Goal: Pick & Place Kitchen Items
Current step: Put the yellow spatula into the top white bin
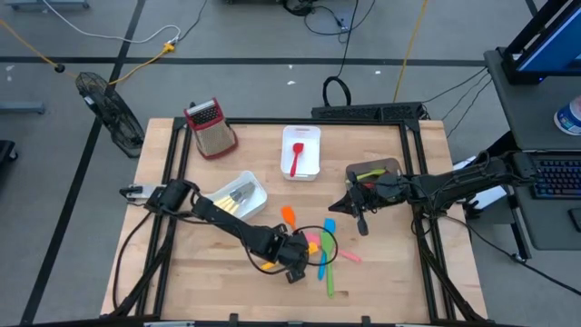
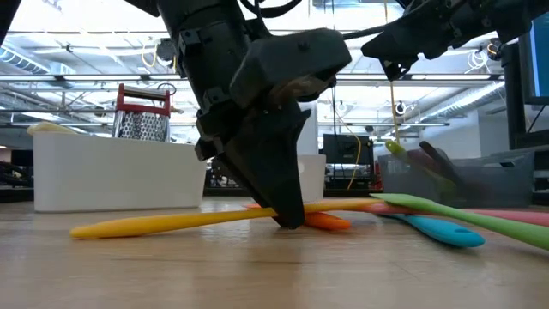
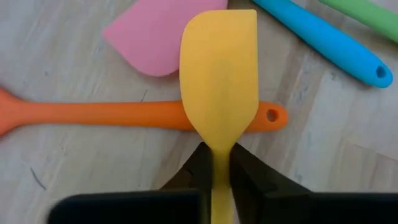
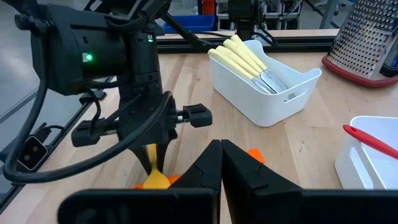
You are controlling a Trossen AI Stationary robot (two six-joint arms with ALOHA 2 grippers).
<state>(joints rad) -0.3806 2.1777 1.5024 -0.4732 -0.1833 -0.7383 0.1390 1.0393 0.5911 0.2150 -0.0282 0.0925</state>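
Note:
My left gripper (image 1: 292, 262) stands low over the utensil cluster near the table's near edge, shut on a yellow spatula (image 3: 217, 68). The spatula's blade lies over an orange utensil's handle (image 3: 124, 115), next to a pink blade (image 3: 161, 37), a blue handle (image 3: 323, 37) and a green utensil (image 2: 463, 215). In the low view the yellow handle (image 2: 154, 223) runs along the tabletop. My right gripper (image 4: 221, 168) is shut on nothing and hovers above the table, right of the cluster (image 1: 349, 207). My left gripper pinches the yellow spatula at its neck (image 3: 217, 158), just below the blade, between the two fingers (image 3: 199, 168). They come from above, pointing down, and lie across the handle. The spatula lies nearly flat, its handle end (image 2: 81, 230) on the table and its blade on the orange handle.
A white bin (image 1: 238, 195) with cream-handled cutlery sits left of centre. Another white bin (image 1: 301, 150) holding a red spatula stands farther back. A grey bin (image 1: 377, 173) lies under the right arm. The box grater (image 1: 211, 127) is at the far left.

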